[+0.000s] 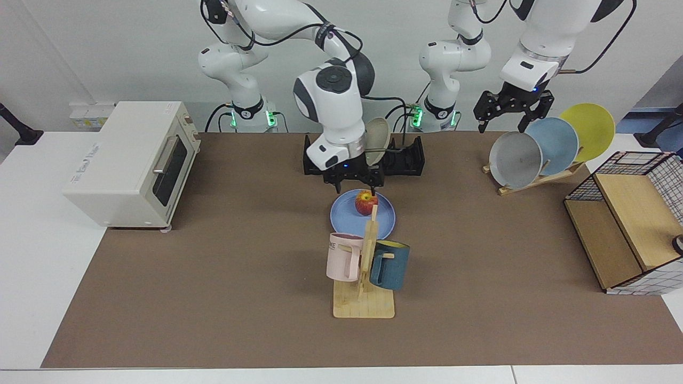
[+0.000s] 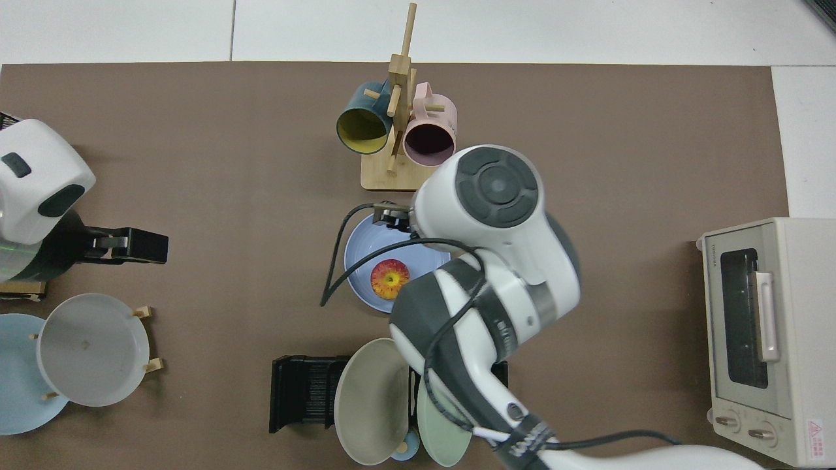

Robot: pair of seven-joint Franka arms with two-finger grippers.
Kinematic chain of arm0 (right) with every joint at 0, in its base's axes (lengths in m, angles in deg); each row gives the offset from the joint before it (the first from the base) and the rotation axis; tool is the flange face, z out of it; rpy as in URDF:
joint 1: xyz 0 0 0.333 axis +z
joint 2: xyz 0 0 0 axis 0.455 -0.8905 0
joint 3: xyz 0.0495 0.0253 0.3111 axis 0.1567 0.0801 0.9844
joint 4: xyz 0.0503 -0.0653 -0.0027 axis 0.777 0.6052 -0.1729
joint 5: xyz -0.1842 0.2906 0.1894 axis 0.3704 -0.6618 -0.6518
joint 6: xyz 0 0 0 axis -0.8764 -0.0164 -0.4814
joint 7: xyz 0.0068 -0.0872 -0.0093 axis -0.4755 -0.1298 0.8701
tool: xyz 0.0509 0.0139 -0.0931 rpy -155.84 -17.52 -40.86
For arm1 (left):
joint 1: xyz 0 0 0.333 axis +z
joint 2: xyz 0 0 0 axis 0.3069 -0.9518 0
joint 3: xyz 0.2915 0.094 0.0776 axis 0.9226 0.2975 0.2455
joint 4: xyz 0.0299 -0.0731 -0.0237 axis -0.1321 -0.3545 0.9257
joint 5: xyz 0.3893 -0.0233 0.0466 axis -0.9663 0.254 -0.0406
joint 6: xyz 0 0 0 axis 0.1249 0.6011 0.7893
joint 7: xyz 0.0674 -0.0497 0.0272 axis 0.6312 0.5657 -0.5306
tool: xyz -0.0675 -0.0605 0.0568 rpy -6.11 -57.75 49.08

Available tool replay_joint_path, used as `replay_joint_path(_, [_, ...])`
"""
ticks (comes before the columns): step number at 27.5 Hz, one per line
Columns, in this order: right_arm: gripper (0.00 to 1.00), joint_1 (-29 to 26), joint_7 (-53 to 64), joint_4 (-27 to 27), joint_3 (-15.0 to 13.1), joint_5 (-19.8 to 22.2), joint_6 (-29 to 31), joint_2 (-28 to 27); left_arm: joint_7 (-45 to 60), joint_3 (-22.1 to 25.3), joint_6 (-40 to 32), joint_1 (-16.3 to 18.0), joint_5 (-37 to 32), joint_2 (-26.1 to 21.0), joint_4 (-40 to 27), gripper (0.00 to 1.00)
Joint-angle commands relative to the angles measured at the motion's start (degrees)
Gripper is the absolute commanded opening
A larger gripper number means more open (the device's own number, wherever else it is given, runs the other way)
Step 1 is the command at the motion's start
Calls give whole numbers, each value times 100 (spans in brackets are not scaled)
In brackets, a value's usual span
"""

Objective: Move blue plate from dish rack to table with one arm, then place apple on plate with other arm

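Observation:
The red and yellow apple (image 1: 366,202) (image 2: 390,279) rests upright on the blue plate (image 1: 347,216) (image 2: 362,251), which lies flat on the table's brown mat (image 1: 213,266) in front of the black dish rack (image 1: 405,157) (image 2: 304,391). My right gripper (image 1: 356,184) hangs open above and a little in front of the apple, touching nothing. From above, the arm's own wrist covers that gripper. My left gripper (image 1: 503,122) (image 2: 147,246) waits open and empty beside the wooden plate rack.
A beige plate (image 1: 377,140) (image 2: 369,401) and a mint-green plate (image 2: 444,424) stand in the dish rack. A mug tree (image 1: 365,266) stands just in front of the blue plate. A toaster oven (image 1: 133,160), a slanted wooden plate rack (image 1: 533,178) and a wire-sided shelf (image 1: 629,218) line the sides.

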Motion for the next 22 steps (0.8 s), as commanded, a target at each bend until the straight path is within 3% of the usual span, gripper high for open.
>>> replay_joint_path(1, [100,-798,1462,164,73,-18,-364,390,-25,-5,-130,28,-36,23,74,100])
replay_joint_path(15, [100,-2547,4802,771,73,553,-417,988,-25,-5,-130,28,-36,32,74,100])
replay_joint_path(22, [100,-3066,5349,1456,73,712,-391,1603,-25,-5,-130,28,-36,32,74,100])
